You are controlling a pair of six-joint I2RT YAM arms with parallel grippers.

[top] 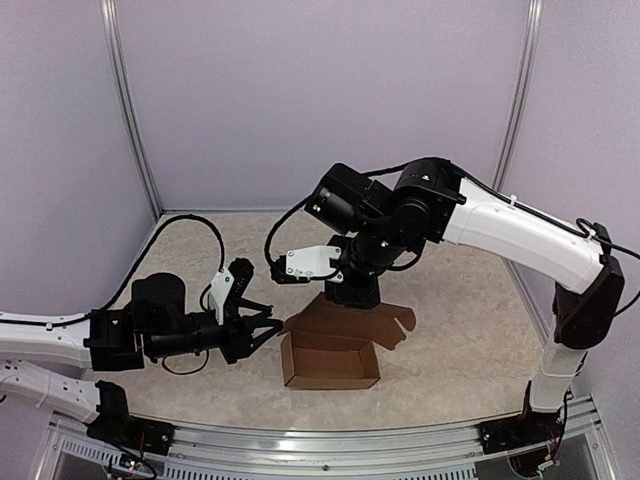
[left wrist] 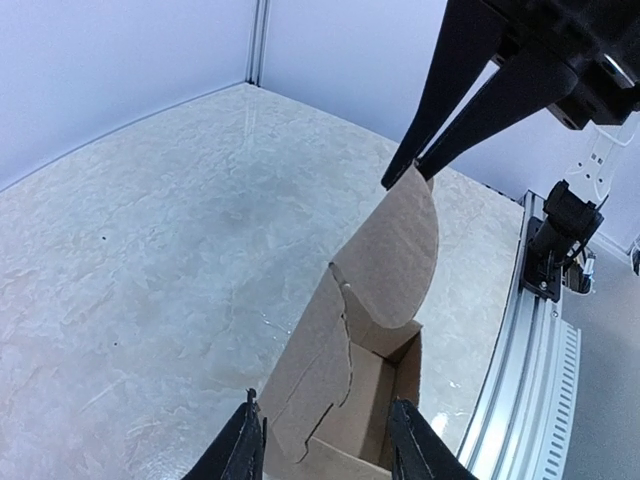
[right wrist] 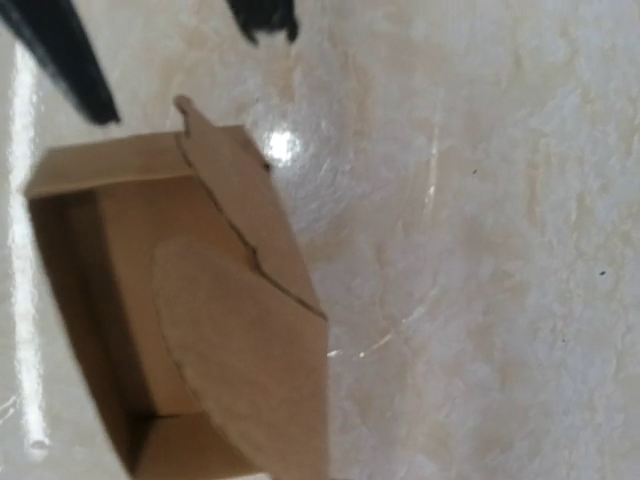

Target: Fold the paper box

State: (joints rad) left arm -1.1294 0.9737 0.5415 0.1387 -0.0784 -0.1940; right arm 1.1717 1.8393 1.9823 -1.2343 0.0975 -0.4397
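Observation:
The paper box [top: 330,362] is a brown cardboard tray standing open in the middle of the table, its lid panel [top: 365,322] spread out behind it. My left gripper [top: 268,330] is open at the box's left end. In the left wrist view its fingertips [left wrist: 245,445] stand either side of the box [left wrist: 340,400]. My right gripper [top: 352,292] points down over the lid. In the left wrist view it [left wrist: 412,172] pinches the top of a raised rounded flap [left wrist: 400,250]. In the right wrist view the flap [right wrist: 240,350] is at the left and my own fingertips show at the top edge.
An aluminium rail [top: 330,440] runs along the near table edge, also seen in the left wrist view [left wrist: 520,380]. The right arm's base [left wrist: 560,240] stands on it. Pale walls with metal posts [top: 130,110] close in the table.

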